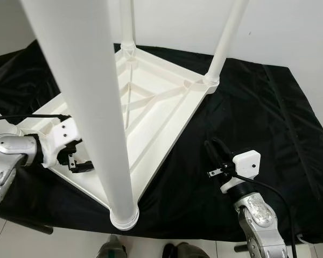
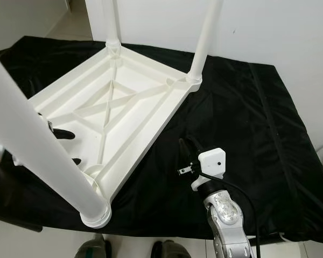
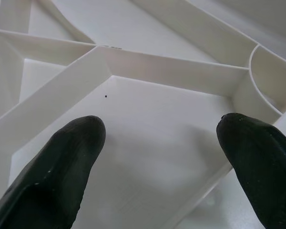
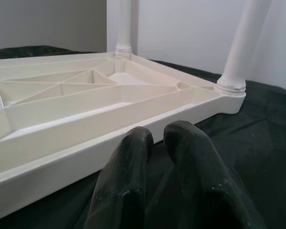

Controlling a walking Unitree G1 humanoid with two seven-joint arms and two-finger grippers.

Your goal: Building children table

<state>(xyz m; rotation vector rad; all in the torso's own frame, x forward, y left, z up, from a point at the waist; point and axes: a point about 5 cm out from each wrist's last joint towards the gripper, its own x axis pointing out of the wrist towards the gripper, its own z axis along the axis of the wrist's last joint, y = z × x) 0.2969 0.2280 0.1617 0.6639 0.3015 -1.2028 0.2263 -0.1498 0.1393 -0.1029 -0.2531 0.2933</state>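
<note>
Legs stand up from all four corners of the white plastic children's table [image 1: 151, 102], which lies upside down on a black cloth [image 1: 258, 107] spread over a work table, its ribbed underside facing up. One white tubular leg [image 1: 91, 107] rises from the near corner, close to the head camera; two more stand at the far corners. The fourth corner, on the robot's left, has its leg too, though the left arm covers part of it.

The left claw [image 3: 157, 157] reaches over the table's left edge, its two black fingers spread wide apart above a ribbed panel beside a curved socket wall — holding nothing. The right claw [image 2: 187, 153] rests low over the cloth just beside the table's right edge, fingers pressed together and empty.

By my reading the build is most of the way done, with all four legs in place.

Risks from here, as I judge them:
- the near leg stands between the arms, so a sweep of either arm could knock it and tip or unseat it;
- the left claw pressing down on the rim could tilt the light plastic top;
- the loose cloth could bunch under the frame and let it slide.
</note>
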